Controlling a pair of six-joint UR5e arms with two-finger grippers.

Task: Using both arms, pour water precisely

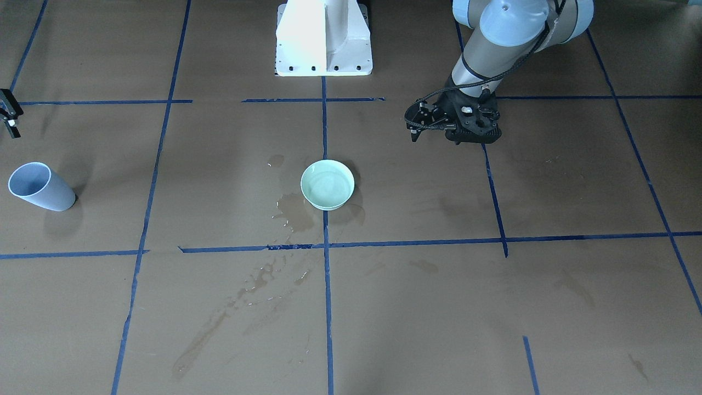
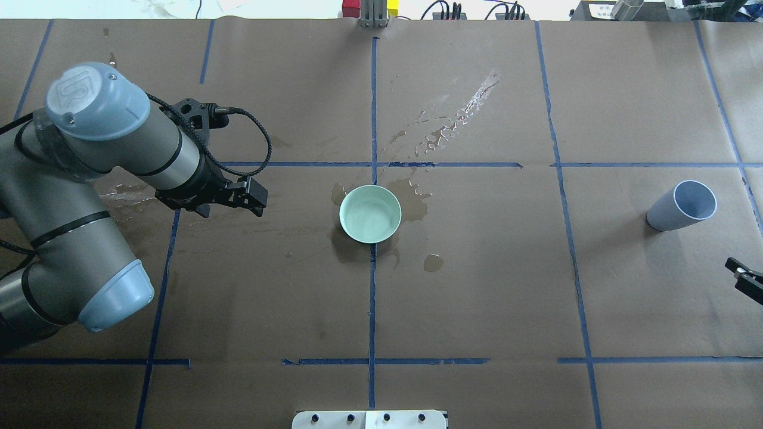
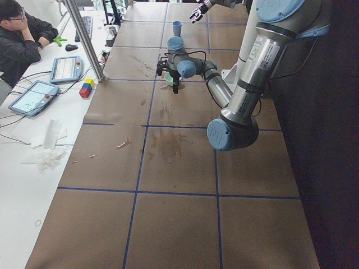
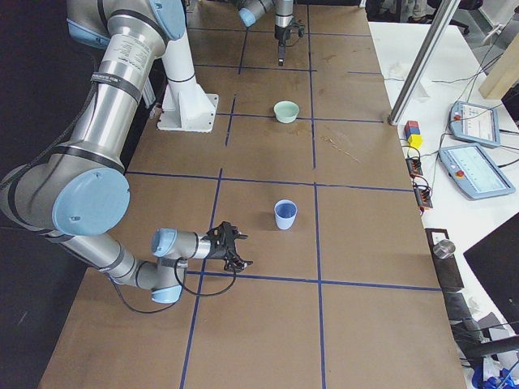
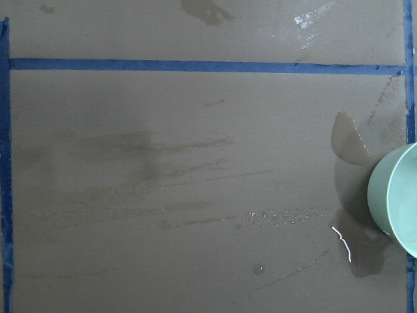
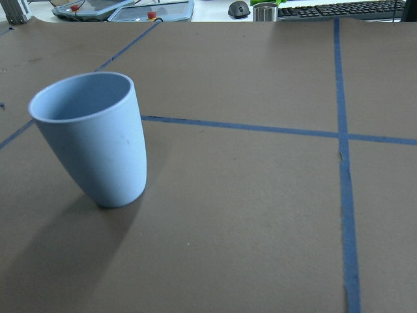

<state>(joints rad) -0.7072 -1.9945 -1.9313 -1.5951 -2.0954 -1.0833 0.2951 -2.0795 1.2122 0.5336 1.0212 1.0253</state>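
Brown table (image 2: 477, 298) — operator (image 3: 19, 42) in left view

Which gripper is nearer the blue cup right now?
Right. The right gripper hangs close beside the blue cup, not touching; the left gripper is far off, beyond the green bowl.

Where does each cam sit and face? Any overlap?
Front-facing: across the table, steeply down; green bowl, blue cup, pedestal, left arm, left hand, right hand at edge.
Overhead: from pedestal side, looking down; left arm, both hands.
Exterior left: table's left end, along it; left arm near.
Exterior right: right end, along it; right arm near.
Left wrist: down at spill stains, bowl's rim; no hand.
Right wrist: low, facing cup; no hand.
Shared: front-facing and overhead both show bowl and cup.
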